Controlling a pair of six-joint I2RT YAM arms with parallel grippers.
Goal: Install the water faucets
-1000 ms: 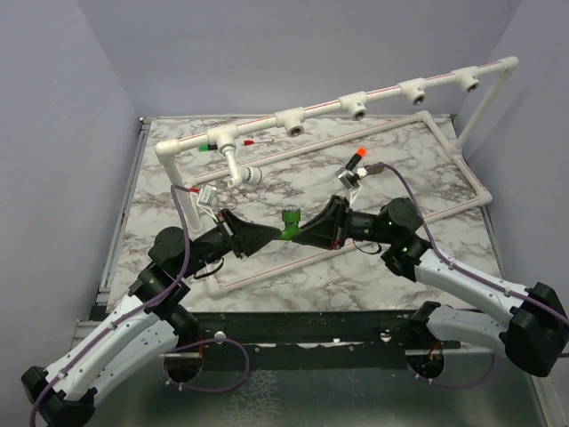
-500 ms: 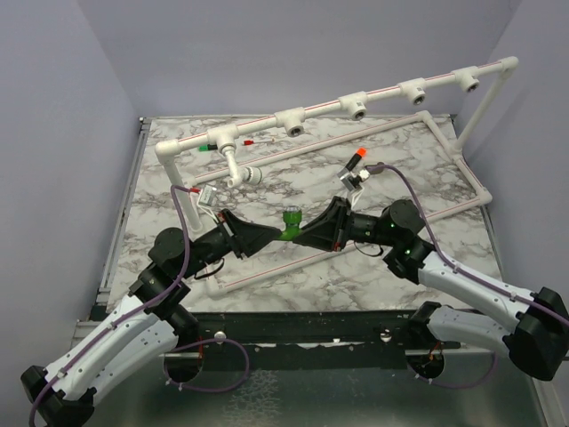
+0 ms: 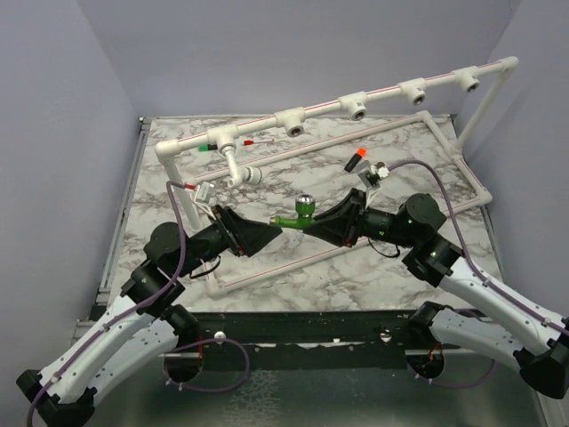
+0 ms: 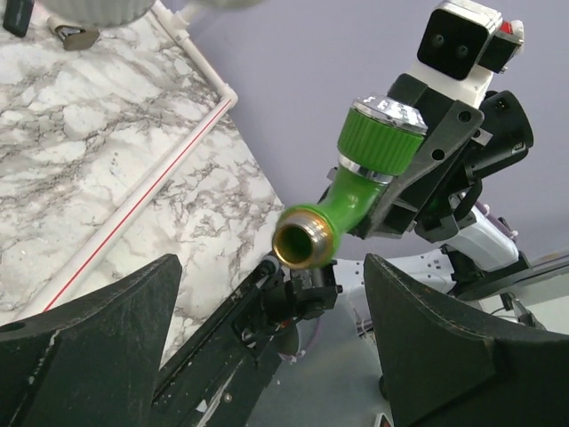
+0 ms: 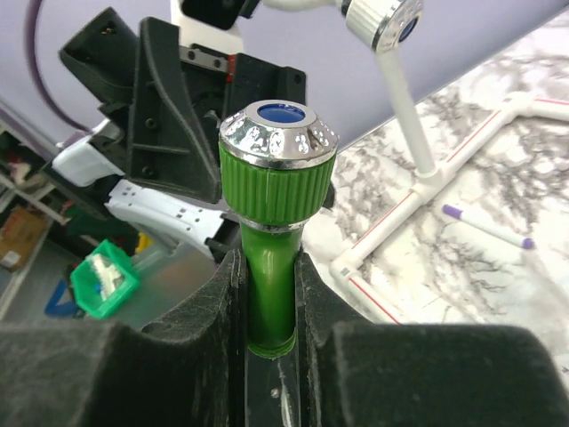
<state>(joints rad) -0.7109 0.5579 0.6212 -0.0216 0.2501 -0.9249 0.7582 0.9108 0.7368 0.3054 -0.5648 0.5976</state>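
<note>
One of the water faucets (image 3: pixel 292 219), bright green with a silver-capped knob, hangs above the middle of the marble table. My right gripper (image 3: pixel 318 222) is shut on its green stem (image 5: pixel 271 285), and the knob (image 5: pixel 278 160) sticks out past the fingertips. My left gripper (image 3: pixel 267 229) stands open just left of the faucet and is not touching it. In the left wrist view the faucet's brass-coloured threaded end (image 4: pixel 302 242) faces me, a little beyond the wide-apart left fingers (image 4: pixel 98 347).
A white pipe frame with several tee sockets (image 3: pixel 293 120) runs along the back, and a lower pipe rectangle (image 3: pixel 267 267) lies on the table. An orange-capped piece (image 3: pixel 358 160) stands behind the right gripper. A purple-tipped pen (image 5: pixel 484 227) lies on the marble.
The left gripper has opened and let go of the faucet. The right gripper has drawn back to the right with the faucet, which is now clear of the left fingers.
</note>
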